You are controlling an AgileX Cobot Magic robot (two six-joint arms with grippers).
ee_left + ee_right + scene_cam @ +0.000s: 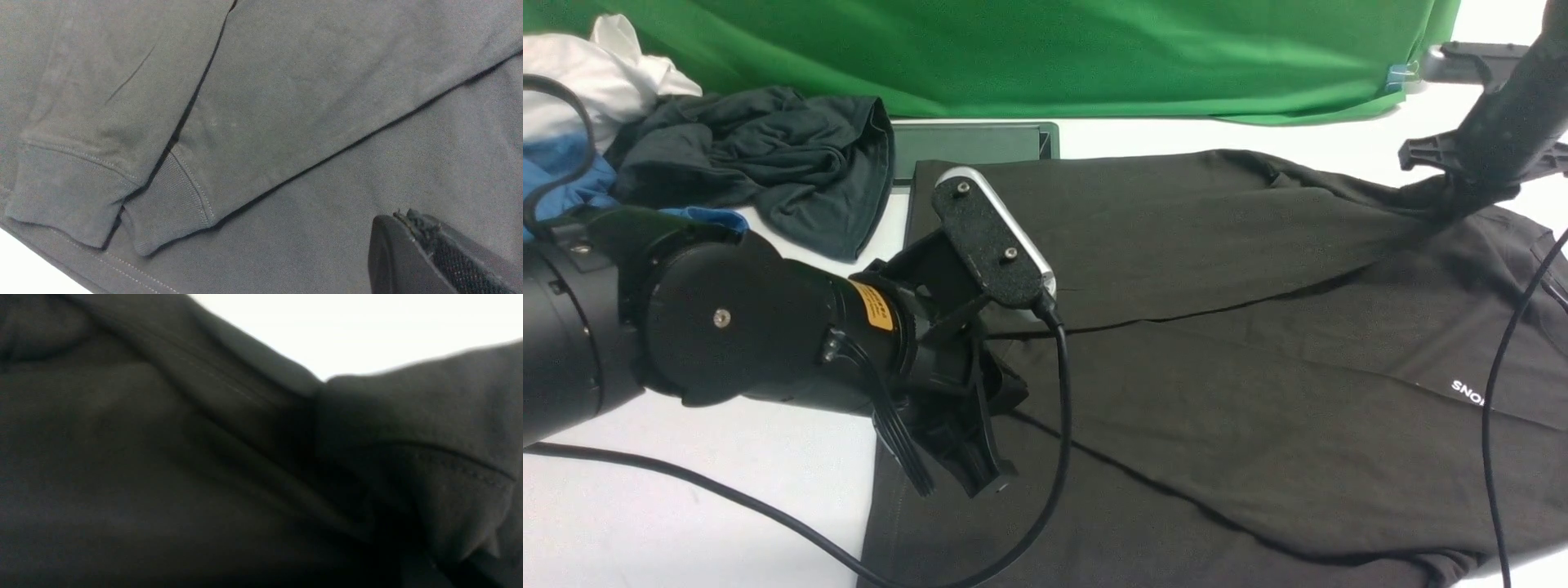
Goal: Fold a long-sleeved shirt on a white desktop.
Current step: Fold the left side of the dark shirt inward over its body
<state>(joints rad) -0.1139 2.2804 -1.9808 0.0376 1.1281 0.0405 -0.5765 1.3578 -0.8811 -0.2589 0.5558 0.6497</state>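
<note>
Front view: R tool point(1462, 200) pinches long-sleeved shirt point(1258, 327) (L tool point(988, 482) pressed together, empty).

The long-sleeved shirt point(1217, 327) is soft, matt brownish-black knit cloth, with ribbed cuffs point(171, 206) and fine stitched seams. The white desktop point(686, 506) looks smooth and matt; the backdrop point(1054, 57) is green cloth. The left arm's casing point(727, 327) is dull black plastic with a glossy orange label point(876, 309).
</note>
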